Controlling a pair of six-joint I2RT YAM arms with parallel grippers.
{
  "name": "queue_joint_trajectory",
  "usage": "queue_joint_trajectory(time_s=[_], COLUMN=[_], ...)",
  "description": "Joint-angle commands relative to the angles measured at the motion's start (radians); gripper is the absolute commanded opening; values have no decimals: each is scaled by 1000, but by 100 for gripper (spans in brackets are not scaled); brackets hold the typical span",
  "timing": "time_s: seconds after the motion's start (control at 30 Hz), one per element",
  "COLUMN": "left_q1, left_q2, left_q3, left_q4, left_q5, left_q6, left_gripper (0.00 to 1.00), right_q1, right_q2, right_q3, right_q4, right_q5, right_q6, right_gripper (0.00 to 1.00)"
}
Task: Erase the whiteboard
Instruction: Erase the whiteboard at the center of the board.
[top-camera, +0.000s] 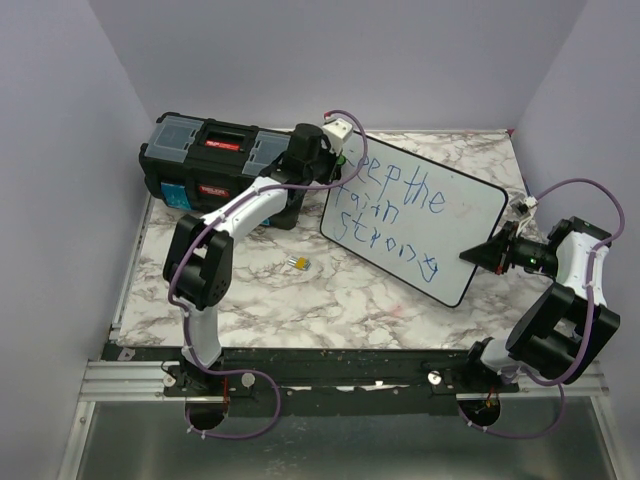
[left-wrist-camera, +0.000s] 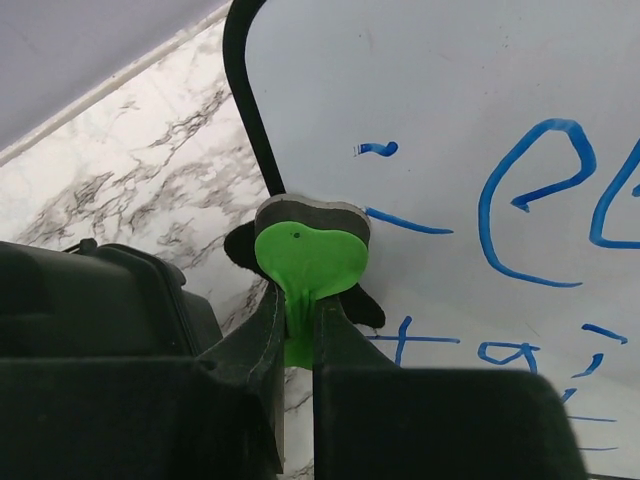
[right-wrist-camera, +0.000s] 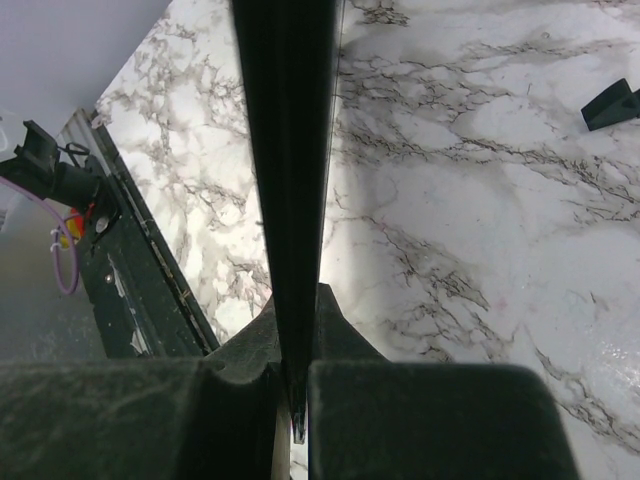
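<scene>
While the right hand (right-wrist-camera: 296, 345) clamps the whiteboard (top-camera: 420, 225) by its edge, the left hand (left-wrist-camera: 298, 315) pinches a green eraser (left-wrist-camera: 312, 255) just ahead.

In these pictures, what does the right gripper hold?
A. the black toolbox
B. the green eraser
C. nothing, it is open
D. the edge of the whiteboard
D: in the right wrist view the right gripper is shut on the black rim of the whiteboard, while the green eraser sits in the left gripper.
</scene>
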Motion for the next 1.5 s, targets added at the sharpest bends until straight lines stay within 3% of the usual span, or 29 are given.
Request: queue_joint_trajectory(time_s=[0.0,0.3,0.77,1.2,1.33,1.47], left_q1=[-3,-13,-30,3,3,3], left_q2=[10,41,-46,50,35,-21], left_q3=[79,205,-66,287,194,10], left_q4=[-36,-105,-39,-181,-135,-42], left_q5=[-79,-104,41,98,115,124], left_q6=[21,14,25,-8,-27,-43], left_gripper=[0,0,0,0,0,0], right_q1=[5,4,4,5,5,5], right_q2=[-19,-20,-34,-33,-34,-31], right_q3=[23,22,16,20,18,19], right_q4=[13,13,13,14,14,15], right_q5=[-38,-35,-35,-39,-37,-37], right_q6=[-84,-85,-96,-91,-92,-94], right_gripper=[1,1,1,1,1,1])
